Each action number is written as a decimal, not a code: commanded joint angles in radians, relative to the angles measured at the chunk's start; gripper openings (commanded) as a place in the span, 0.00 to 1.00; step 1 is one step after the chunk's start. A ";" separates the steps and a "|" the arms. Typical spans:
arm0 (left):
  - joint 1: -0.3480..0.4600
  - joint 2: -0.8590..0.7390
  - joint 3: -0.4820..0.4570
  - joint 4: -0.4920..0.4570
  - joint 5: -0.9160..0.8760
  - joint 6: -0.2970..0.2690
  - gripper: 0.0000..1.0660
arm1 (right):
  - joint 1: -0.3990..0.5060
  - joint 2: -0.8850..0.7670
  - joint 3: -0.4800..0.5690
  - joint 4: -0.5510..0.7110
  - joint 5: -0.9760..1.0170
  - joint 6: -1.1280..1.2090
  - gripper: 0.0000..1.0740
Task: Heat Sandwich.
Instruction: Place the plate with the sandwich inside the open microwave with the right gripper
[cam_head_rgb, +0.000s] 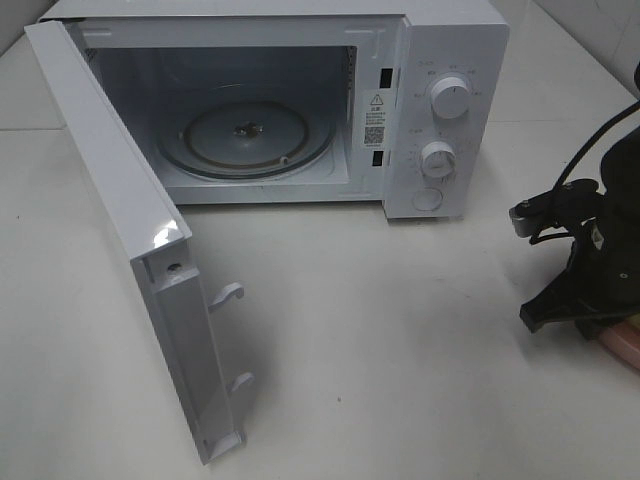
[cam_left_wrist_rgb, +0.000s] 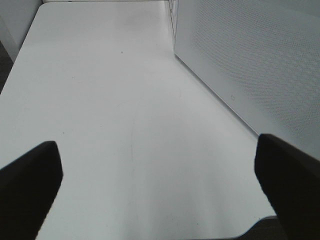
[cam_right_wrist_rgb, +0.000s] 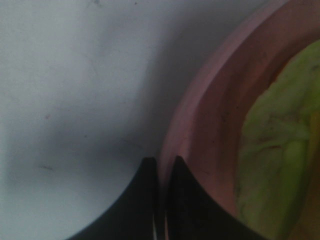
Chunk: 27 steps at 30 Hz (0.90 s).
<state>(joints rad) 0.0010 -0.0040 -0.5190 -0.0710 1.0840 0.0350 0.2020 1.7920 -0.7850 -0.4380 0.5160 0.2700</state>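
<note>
The sandwich (cam_right_wrist_rgb: 272, 150) shows only as pale green leafy filling on a round pink plate (cam_right_wrist_rgb: 210, 115), close up in the right wrist view. My right gripper (cam_right_wrist_rgb: 162, 161) is shut on the plate's rim, with one finger on each side of it. In the high view the right arm (cam_head_rgb: 590, 260) stands at the table's right edge, over a sliver of the pink plate (cam_head_rgb: 625, 343). My left gripper (cam_left_wrist_rgb: 157, 150) hangs open over bare white table with nothing between its fingers. It is out of the high view.
A white microwave (cam_head_rgb: 440, 60) stands at the back with its door (cam_head_rgb: 120, 220) swung wide open toward the front left. Its glass turntable (cam_head_rgb: 250, 135) is bare. The door's perforated panel (cam_left_wrist_rgb: 250, 65) is beside my left gripper.
</note>
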 joint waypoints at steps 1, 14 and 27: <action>-0.003 -0.016 0.001 -0.004 -0.013 0.002 0.94 | -0.003 0.001 -0.002 0.001 0.006 0.012 0.00; -0.003 -0.016 0.001 -0.004 -0.013 0.002 0.94 | -0.003 0.000 -0.002 0.001 0.009 0.012 0.00; -0.003 -0.016 0.001 -0.004 -0.013 0.002 0.94 | 0.015 -0.001 -0.008 -0.009 0.064 0.007 0.00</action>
<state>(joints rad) 0.0010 -0.0040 -0.5190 -0.0710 1.0840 0.0350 0.2090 1.7910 -0.7900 -0.4470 0.5490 0.2700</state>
